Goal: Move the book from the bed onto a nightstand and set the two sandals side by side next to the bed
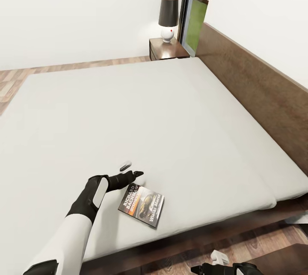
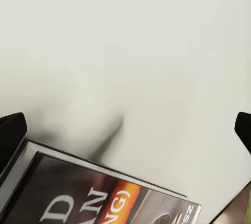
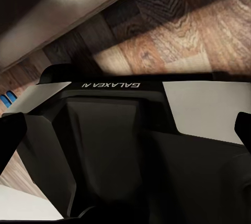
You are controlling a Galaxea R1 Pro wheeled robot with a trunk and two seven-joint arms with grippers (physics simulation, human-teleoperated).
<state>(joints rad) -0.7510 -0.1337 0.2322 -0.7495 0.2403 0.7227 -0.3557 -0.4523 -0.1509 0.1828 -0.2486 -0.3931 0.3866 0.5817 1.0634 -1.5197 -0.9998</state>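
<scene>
Pale mattress of the bed (image 2: 130,41) spreads wide, with the book (image 2: 78,195) lying flat at about seven o'clock, orange stripe and white lettering showing. The left tool's (image 2: 125,130) dark fingertips (image 2: 10,130) sit spread far apart, nothing between them.

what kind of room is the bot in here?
A bedroom, most likely. The head view shows a large bed with a pale mattress and a dark wooden headboard, a dark nightstand in the corner carrying a black-shaded lamp, and a wood plank floor.
</scene>
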